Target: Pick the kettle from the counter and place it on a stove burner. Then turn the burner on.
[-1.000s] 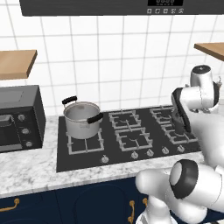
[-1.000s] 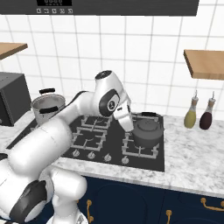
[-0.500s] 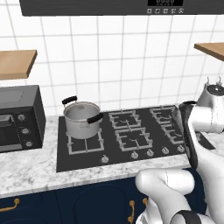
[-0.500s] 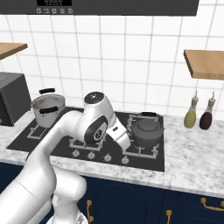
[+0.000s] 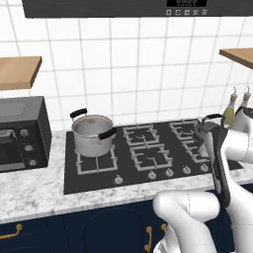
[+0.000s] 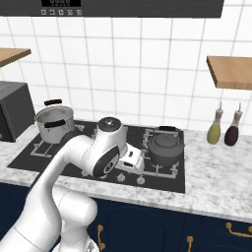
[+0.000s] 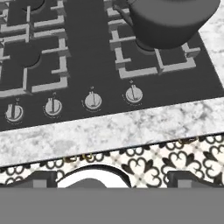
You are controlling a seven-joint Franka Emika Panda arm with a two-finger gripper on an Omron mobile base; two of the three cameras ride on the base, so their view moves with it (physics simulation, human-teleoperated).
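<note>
The kettle [image 6: 166, 146] sits on the stove's [image 6: 34, 147] right burner. The arm bends low, its gripper [image 6: 132, 161] near the knobs [image 7: 134, 93]. I cannot tell how wide the jaws are.

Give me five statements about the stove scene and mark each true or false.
1. The kettle sits on a stove burner. True.
2. The pot stands on the marble counter. False: it is on the cooktop's back left burner.
3. The fingers hold the kettle. False: in the hand view the kettle stands on its own on a grate, with the finger tips low, out past the counter edge.
4. A row of knobs runs along the cooktop's front edge. True.
5. Two bottles stand on the left shelf. False: they stand on the counter to the right of the cooktop.
</note>
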